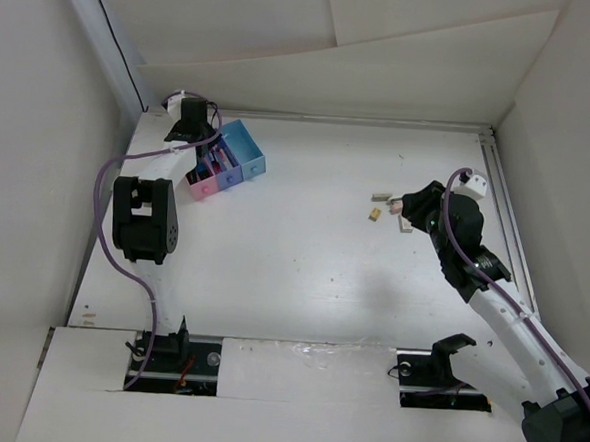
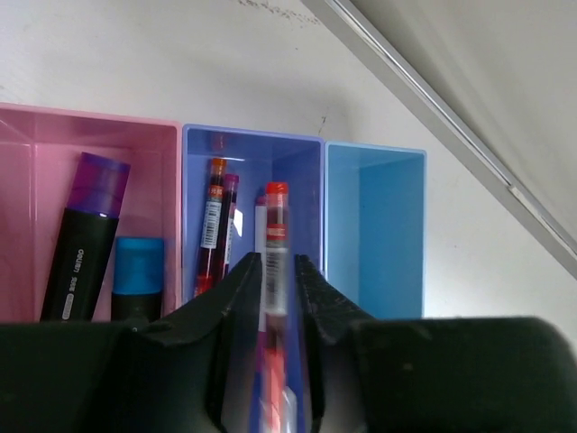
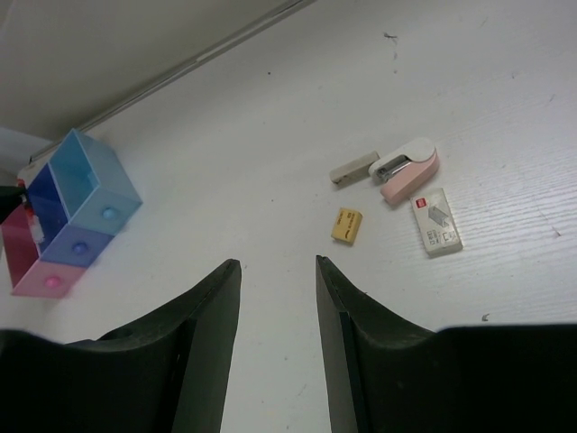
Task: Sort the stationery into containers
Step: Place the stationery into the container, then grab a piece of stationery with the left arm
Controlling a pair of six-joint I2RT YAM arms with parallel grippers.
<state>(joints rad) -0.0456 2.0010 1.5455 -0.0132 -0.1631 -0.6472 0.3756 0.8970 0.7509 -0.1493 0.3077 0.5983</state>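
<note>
Evidently a drop-off was in hand: a thin red pen [image 2: 276, 225] was seen standing upright between the fingers [image 2: 230, 307] of the left gripper [image 2: 278, 262], directly over the purple-blue middle box [image 2: 252, 132] of the containers [image 1: 251, 161], in which two other red pens [image 2: 215, 225] were already laid. The fingers were set close on either side of the pen, but whether it was clamped or just let go could not be told; its lower part was blurred. The pink box [image 2: 36, 180] beside it was seen to hold a purple-capped marker [image 2: 90, 234] and a blue-capped one [image 2: 138, 271], and nothing was seen in the visible part of the light blue box [image 2: 388, 234]. The next move was judged to call for the jaws to be parted a little, so that the pen is dropped among its like, and for the arm then to be lifted straight up, clear of the box walls. Well apart, on the right of the table [image 1: 291, 281], small items were found unsorted: a pale eraser-like piece [image 3: 354, 169], a pink stapler [image 3: 407, 169] just beside it, a yellow eraser [image 3: 346, 225] and a small staple box [image 3: 436, 222]. Near them the right gripper [image 3: 275, 263] was held with its fingers parted and nothing between them. What lay inside the boxes was shown best by the left wrist view; in the top view pens could also be made out in the row of boxes by the left arm, and the loose items were told apart best in the right wrist view.
</note>
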